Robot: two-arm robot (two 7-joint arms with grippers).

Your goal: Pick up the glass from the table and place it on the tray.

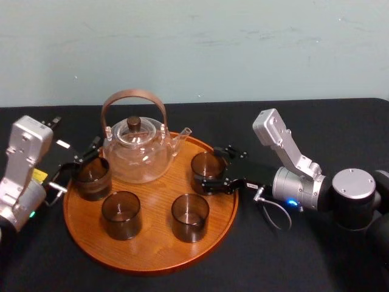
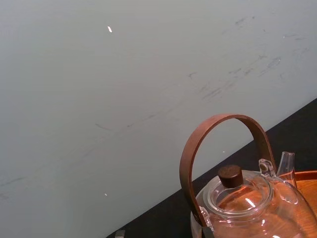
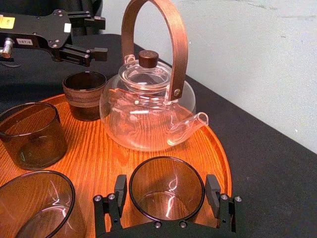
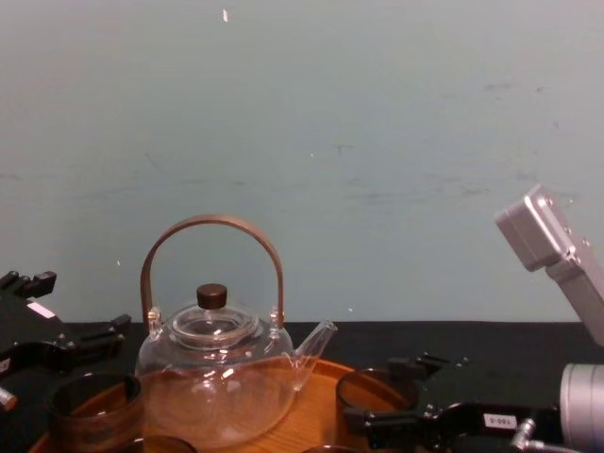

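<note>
Light, slick, breakable glass (image 3: 166, 210) is straddled by the right gripper (image 3: 166, 183) on the tray (image 3: 218, 148) (not clamped), best squeezed gently mid-wall; left gripper (image 3: 99, 37) is spread open.

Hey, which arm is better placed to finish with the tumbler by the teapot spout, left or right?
Right. The right hand straddles that glass, which stands on the tray. The left hand is across the tray, beyond the teapot, beside another tumbler.

Clear teapot (image 1: 135, 149), two front tumblers (image 1: 121, 214) (image 1: 190, 217), pale wall (image 1: 194, 48)
</note>
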